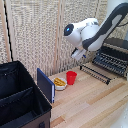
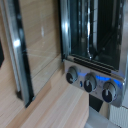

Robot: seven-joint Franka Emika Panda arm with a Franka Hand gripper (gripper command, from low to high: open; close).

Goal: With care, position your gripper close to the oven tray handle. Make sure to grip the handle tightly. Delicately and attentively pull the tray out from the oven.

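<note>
One oven (image 1: 116, 54); one tray (image 1: 111, 62) — three knobs (image 2: 90, 82)

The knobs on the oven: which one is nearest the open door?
The knob at the end of the row beside the open glass door. The middle knob and far knob sit further along the silvery panel.

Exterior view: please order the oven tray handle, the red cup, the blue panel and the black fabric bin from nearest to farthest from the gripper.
Measured from the gripper:
1. Oven tray handle, just below it, toward the exterior view's right.
2. Red cup, on the table below the gripper; close to the handle's rank.
3. Blue panel, further to the exterior view's left.
4. Black fabric bin, far left corner.
</note>
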